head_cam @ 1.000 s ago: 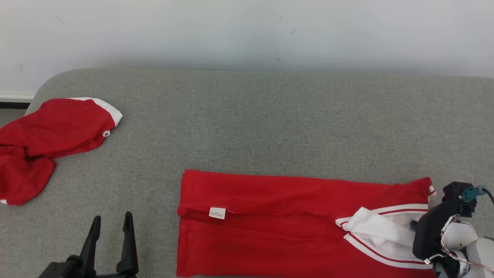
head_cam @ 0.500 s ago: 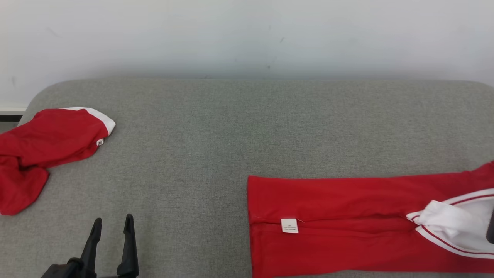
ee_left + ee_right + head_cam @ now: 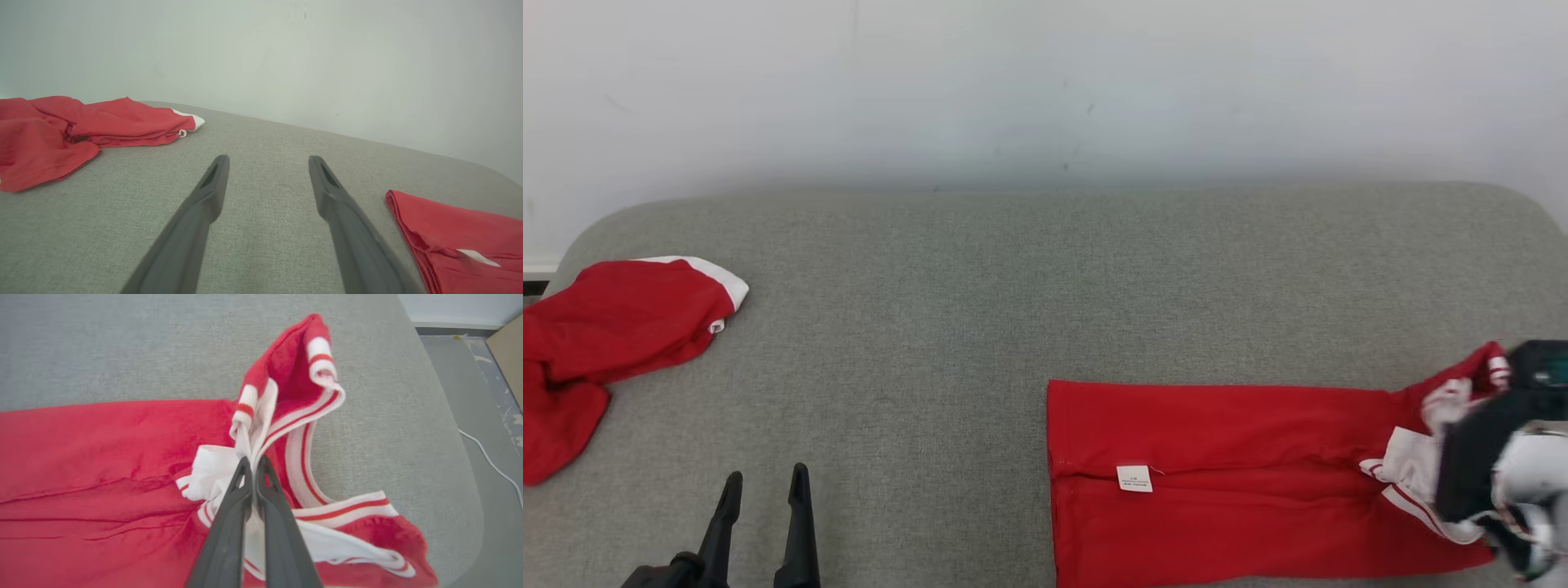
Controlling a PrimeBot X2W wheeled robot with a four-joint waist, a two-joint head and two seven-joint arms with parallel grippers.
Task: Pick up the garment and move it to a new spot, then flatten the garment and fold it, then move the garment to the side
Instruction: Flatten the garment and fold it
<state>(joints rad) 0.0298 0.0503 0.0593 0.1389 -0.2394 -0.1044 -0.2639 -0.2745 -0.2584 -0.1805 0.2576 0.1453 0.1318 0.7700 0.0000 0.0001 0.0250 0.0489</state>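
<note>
The garment (image 3: 1217, 457), red with white striped trim, lies folded lengthwise on the grey padded surface (image 3: 1013, 286), at the front right. My right gripper (image 3: 253, 462) is shut on the white trim at its collar end. That end is lifted and bunched (image 3: 294, 388) off the surface. The right arm's dark body (image 3: 1482, 441) shows blurred over that end in the head view. My left gripper (image 3: 766, 475) stands open and empty at the front left (image 3: 267, 160), well clear of the garment (image 3: 457, 237).
A second red garment (image 3: 613, 327) lies crumpled at the surface's left edge (image 3: 61, 130). A pale wall rises behind. Past the rounded right edge is floor with a white cable (image 3: 490, 461). Bare grey surface lies between the two garments.
The garment slid to the right across the surface. Its collar end then rose and bunched as my right gripper closed on it. The head camera shifted slightly. My left gripper stayed put.
</note>
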